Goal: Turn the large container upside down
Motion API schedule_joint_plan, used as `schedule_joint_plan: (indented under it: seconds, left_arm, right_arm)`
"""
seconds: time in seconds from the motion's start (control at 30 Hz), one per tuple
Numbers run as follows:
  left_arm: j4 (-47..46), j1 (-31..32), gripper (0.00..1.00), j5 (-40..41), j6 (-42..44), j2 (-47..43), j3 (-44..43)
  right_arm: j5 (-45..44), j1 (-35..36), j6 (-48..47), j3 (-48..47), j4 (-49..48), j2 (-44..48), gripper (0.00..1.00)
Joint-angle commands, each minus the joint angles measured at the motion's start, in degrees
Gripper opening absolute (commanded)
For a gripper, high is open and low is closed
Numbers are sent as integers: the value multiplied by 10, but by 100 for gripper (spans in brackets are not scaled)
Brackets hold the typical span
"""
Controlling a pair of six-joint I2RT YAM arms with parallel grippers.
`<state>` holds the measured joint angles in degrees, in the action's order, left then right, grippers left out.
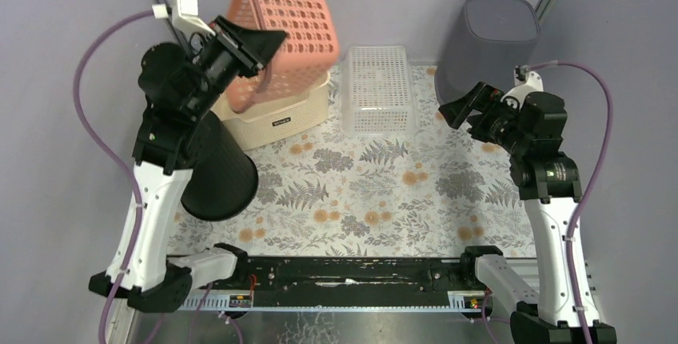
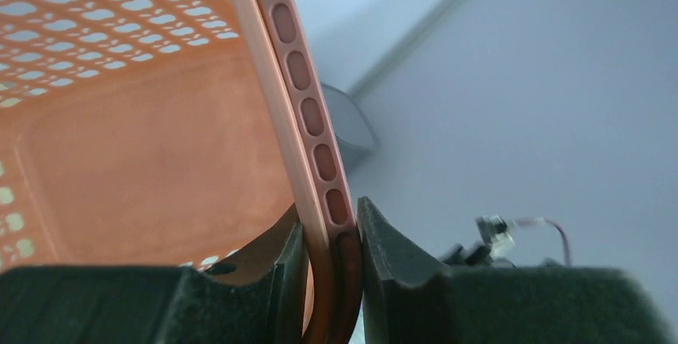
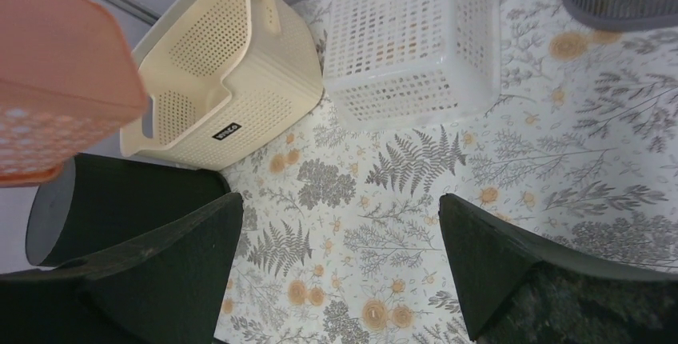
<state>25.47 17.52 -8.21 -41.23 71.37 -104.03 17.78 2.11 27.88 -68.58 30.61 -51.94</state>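
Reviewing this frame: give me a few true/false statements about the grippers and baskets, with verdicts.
1. The left gripper is clamped on the orange basket at its rim. True.
2. The right gripper holds the white basket. False: it is open and empty, above the table.
3. The orange basket sits flat on the table. False: it is lifted and tilted, above the cream basket.
4. The grey bin is at the back right. True.
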Motion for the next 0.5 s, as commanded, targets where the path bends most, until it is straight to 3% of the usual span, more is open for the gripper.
schedule_joint_plan:
  seconds: [0.0,0.1,0.23,0.47]
  left_arm:
    - [-234,-1,1,-190,-180,-49,159]
    - [-358,13,0,-208,-261,-93,263]
    - [-469,69,1,-171,-341,-125,372]
    - [-677,210,0,-73,-427,-74,494]
  right_arm:
    - [-35,3,-43,-88,95,14,99]
    - [-65,2,-59,-141,149,15,99]
    - [-110,2,-83,-203,209,10,99]
    - [-139,3,-93,-243,248,-1,99]
